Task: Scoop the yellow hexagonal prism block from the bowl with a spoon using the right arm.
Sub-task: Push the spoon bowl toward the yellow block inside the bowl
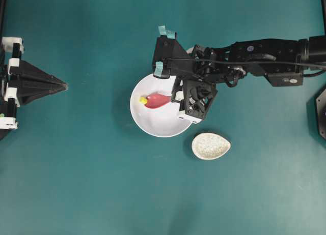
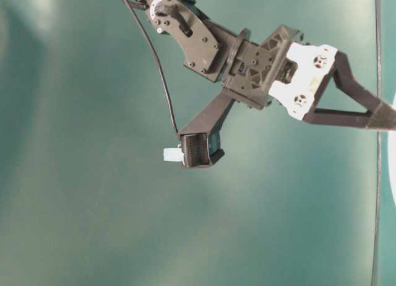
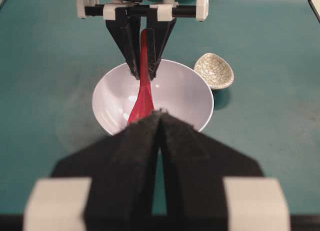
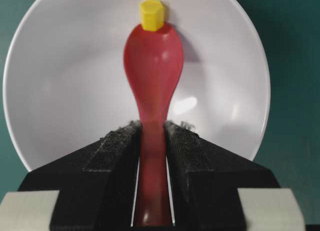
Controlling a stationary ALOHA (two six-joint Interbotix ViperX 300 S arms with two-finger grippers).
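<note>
The white bowl stands mid-table. Inside it lies the scoop of the pink-red spoon. The yellow hexagonal prism block sits at the far tip of the scoop, touching its edge. My right gripper is shut on the spoon's handle, reaching over the bowl's right side. My left gripper is shut and holds nothing, far left of the bowl with its tips pointing toward it. The block is hidden in the left wrist view.
A small speckled cream teardrop dish lies just to the lower right of the bowl. The right arm stretches in from the right edge. Bare teal table surrounds the bowl.
</note>
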